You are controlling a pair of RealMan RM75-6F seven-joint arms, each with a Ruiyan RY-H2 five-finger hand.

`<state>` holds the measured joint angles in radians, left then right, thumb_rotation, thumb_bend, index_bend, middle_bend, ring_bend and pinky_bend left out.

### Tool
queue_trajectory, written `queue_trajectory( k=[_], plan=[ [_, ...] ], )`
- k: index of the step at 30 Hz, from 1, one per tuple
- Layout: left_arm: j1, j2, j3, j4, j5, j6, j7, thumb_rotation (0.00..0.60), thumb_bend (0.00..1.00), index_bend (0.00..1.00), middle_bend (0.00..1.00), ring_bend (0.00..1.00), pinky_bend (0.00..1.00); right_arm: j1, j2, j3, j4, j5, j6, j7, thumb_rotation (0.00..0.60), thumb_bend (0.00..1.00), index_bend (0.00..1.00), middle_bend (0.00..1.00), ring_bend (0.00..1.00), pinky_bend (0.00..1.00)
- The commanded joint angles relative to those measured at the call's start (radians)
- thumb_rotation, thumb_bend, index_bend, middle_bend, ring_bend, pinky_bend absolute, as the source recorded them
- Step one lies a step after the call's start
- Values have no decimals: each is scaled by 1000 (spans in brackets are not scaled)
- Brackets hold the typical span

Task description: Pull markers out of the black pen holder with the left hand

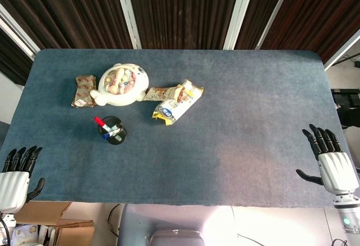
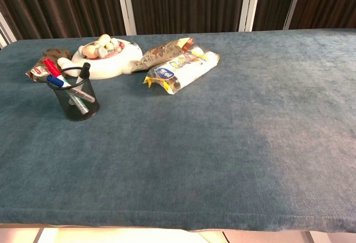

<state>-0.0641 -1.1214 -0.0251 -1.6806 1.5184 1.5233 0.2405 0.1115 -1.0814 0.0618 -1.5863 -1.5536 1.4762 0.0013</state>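
Three markers (image 2: pixel 65 78) in black pen holder (image 2: pixel 79 108)

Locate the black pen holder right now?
The black pen holder stands upright on the table's left side in the head view, just in front of the white bowl, with markers sticking out; neither robot hand is near it.

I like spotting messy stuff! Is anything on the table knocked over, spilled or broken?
Nothing looks spilled or broken. The black pen holder stands upright with its markers leaning inside. The snack packets lie on their sides beside the white bowl, which seems normal for packets. Both hands, left hand and right hand, rest at the table's edges, holding nothing.
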Motion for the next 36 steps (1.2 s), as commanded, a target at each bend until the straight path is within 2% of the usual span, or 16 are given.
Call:
queue_trajectory(
  k=[1, 9, 13, 18, 23, 28, 32, 36],
  plan=[
    [1, -1, 0, 0, 0, 1, 0, 600, 363, 101, 91, 53, 0, 1, 0, 0, 0, 0, -1, 0, 600, 93, 0, 18, 0, 0],
    [4, 1, 1, -4, 4, 7, 4, 600, 364, 101, 92, 53, 0, -2, 2, 0, 7, -2, 9, 9, 600, 93, 0, 18, 0, 0],
    [-18, 6, -14, -11, 11, -8, 0, 600, 363, 101, 92, 53, 0, -7, 5, 4, 10, 2, 21, 16, 600, 93, 0, 18, 0, 0],
    [-105, 24, -72, -25, 7, -86, -33, 600, 365, 127, 111, 79, 27, -4, 19, 14, 1, -1, 29, 12, 600, 93, 0, 18, 0, 0],
    [-220, 31, -144, -33, -30, -205, -114, 600, 386, 201, 197, 150, 100, 1, 33, 19, -14, -4, 29, 3, 600, 93, 0, 18, 0, 0],
    [-334, -21, -194, 22, -86, -329, -136, 600, 399, 240, 244, 186, 143, 4, 41, 20, -28, -9, 29, -7, 600, 93, 0, 18, 0, 0],
    [-389, -87, -186, 61, -79, -373, -105, 600, 396, 266, 274, 205, 151, 2, 43, 17, -32, -6, 28, -11, 600, 92, 0, 18, 0, 0],
    [-418, -183, -162, 123, -41, -357, -40, 600, 394, 289, 297, 223, 181, -1, 44, 16, -33, 0, 27, -14, 600, 92, 0, 18, 0, 0]
  ],
)
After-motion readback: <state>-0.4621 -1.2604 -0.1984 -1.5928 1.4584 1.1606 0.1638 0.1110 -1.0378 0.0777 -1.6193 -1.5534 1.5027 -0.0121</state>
